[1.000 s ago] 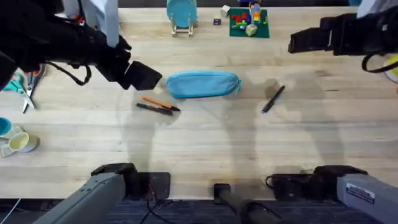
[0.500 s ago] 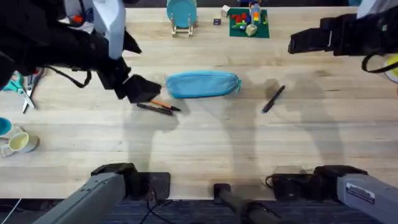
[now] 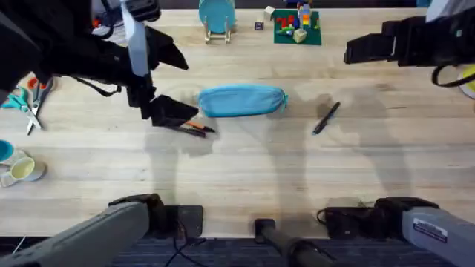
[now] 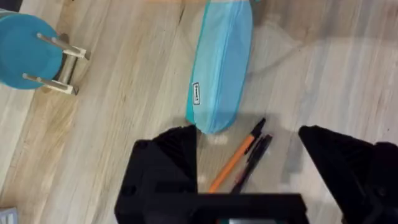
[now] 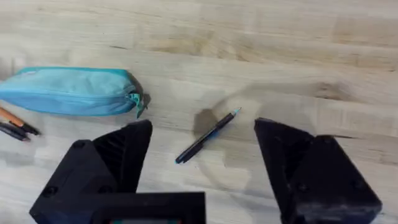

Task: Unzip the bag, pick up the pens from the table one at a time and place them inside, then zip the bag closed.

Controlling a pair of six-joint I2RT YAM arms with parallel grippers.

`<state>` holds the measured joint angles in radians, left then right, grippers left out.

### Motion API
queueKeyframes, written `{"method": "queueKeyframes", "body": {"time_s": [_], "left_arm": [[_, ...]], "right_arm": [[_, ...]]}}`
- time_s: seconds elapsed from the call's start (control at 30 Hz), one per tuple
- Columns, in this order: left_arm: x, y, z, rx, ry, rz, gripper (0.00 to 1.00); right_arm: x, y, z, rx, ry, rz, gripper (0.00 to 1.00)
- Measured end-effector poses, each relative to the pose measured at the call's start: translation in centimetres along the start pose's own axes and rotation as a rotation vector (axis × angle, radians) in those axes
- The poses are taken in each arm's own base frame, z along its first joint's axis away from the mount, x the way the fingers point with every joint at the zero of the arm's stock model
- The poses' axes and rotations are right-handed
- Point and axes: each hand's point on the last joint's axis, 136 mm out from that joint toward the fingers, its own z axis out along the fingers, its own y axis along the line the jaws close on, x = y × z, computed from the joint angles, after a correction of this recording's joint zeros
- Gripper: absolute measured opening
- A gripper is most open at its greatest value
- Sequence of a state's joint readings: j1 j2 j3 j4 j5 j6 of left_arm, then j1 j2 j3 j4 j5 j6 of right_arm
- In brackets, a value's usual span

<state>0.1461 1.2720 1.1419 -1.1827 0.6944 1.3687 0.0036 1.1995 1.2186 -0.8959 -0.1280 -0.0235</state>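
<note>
The light blue bag lies zipped shut in the middle of the table. Just off its left end lie an orange pen and a black pen, side by side. My left gripper hovers over them, open; in the left wrist view its fingers straddle the orange pen and black pen below the bag. Another black pen lies right of the bag. My right gripper hangs open and high, and its wrist view looks down on that pen and the bag.
A teal round stand and a green plate of toy bricks sit at the far edge. Scissors and cups lie at the left. The near half of the table is bare wood.
My left gripper has swung right and down, from beside the bag's left end to over the orange and black pens. The right arm, bag and pens have not moved.
</note>
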Motion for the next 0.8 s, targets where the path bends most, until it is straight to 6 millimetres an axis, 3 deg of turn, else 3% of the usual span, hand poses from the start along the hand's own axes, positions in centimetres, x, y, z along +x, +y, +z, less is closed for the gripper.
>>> {"method": "queueKeyframes", "body": {"time_s": [0.33,0.8], "left_arm": [[0.6,0.7,-0.7,-0.003,-0.086,0.027,0.991],[1.8,1.5,2.4,0.124,-0.18,-0.008,0.991]], "right_arm": [[0.0,0.0,0.0,0.0,0.0,0.0,0.996],[0.0,0.0,0.0,0.0,0.0,0.0,0.996]]}}
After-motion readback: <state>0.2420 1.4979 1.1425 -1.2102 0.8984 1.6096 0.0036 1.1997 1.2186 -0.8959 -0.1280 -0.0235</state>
